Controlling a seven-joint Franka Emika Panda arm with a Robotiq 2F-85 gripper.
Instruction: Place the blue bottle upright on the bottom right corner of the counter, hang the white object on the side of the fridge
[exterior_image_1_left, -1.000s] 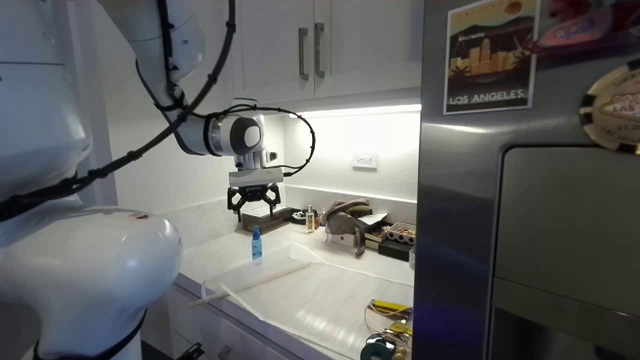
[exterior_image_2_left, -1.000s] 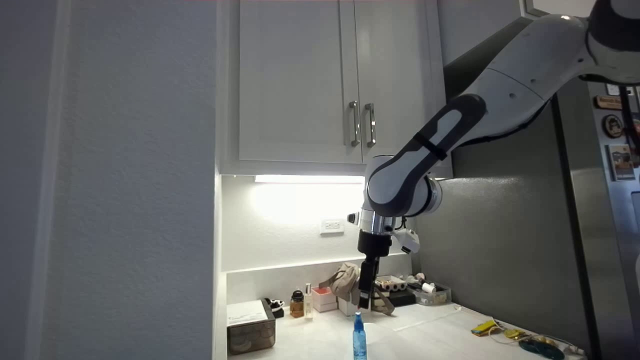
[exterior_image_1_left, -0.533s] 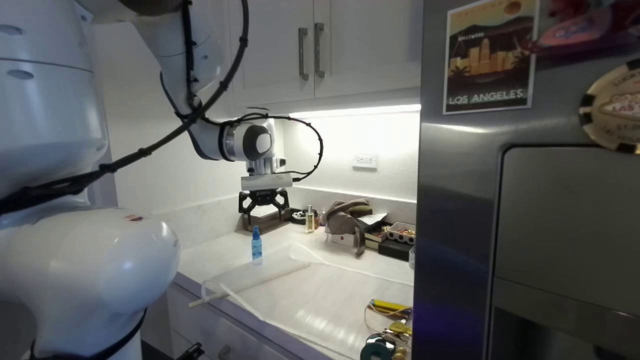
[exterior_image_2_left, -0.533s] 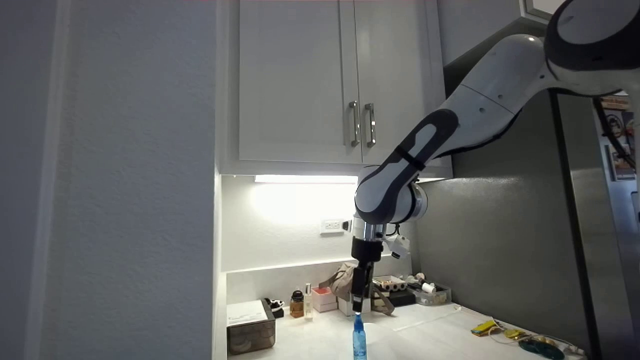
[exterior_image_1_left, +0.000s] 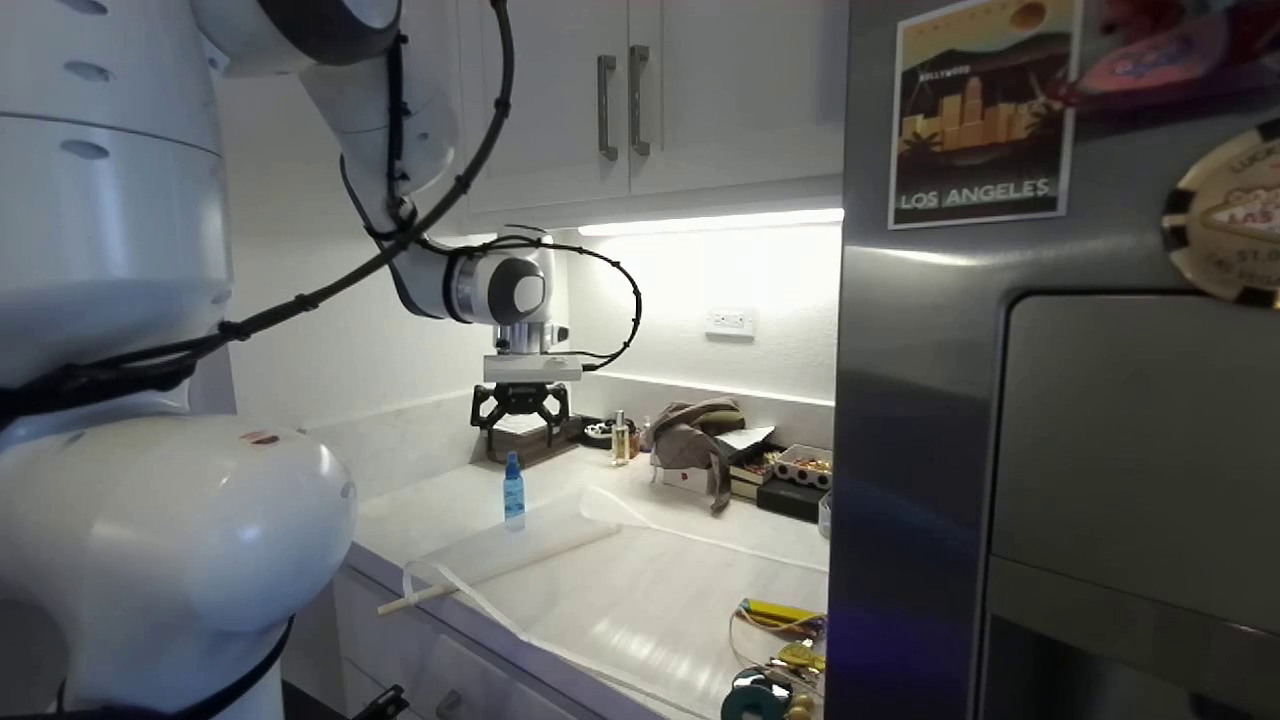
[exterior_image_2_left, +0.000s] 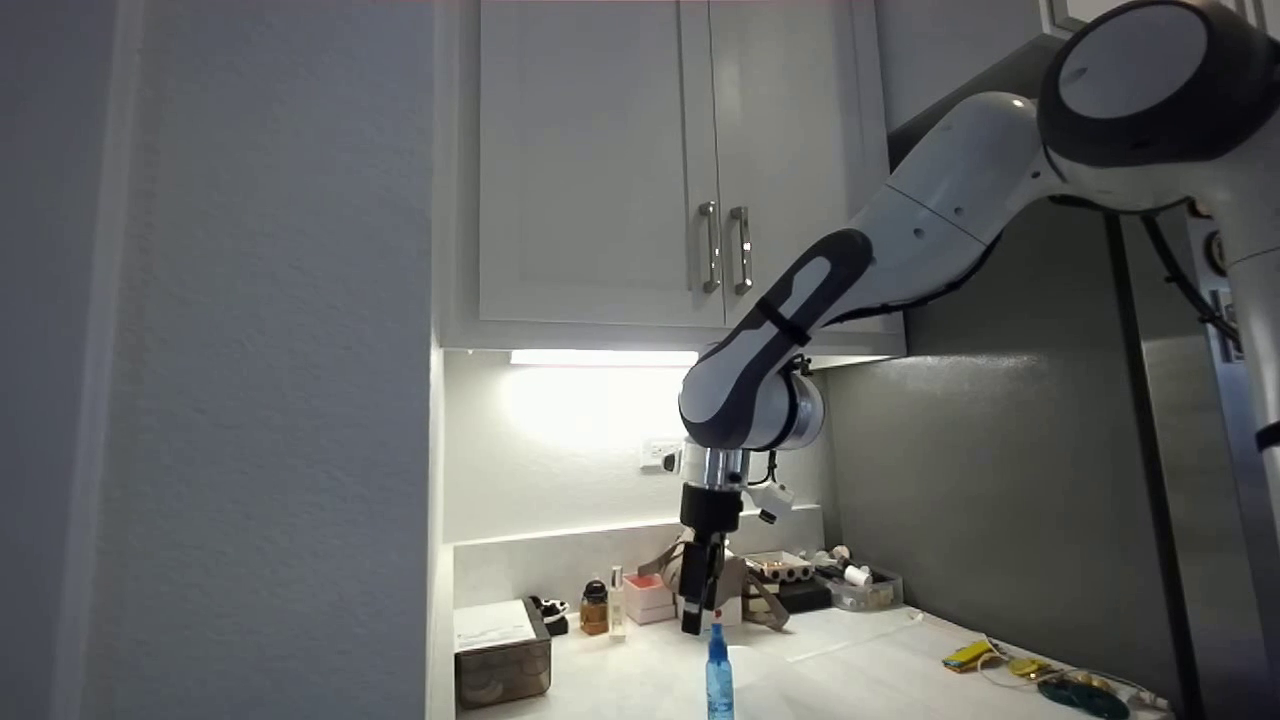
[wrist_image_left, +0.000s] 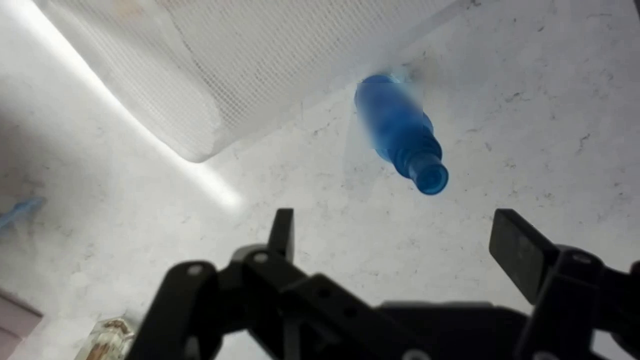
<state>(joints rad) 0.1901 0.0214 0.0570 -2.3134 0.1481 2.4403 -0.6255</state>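
Blue bottle (exterior_image_1_left: 513, 492) upright on counter (exterior_image_1_left: 430, 512) beside white sheet (wrist_image_left: 235, 55); jaws spread wide, empty.

a clear bottle (exterior_image_2_left: 617, 606) stands beside an amber jar (exterior_image_2_left: 593, 610).

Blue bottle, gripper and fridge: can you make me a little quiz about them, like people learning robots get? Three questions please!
1. True or false: the blue bottle is standing upright.
2. Pick one. The gripper is: a) shut on the blue bottle; b) open, holding nothing; c) shut, holding nothing.
3. Fill in the blank: the poster on the fridge says "Los ____".

Key: 1 true; 2 b; 3 Angeles.
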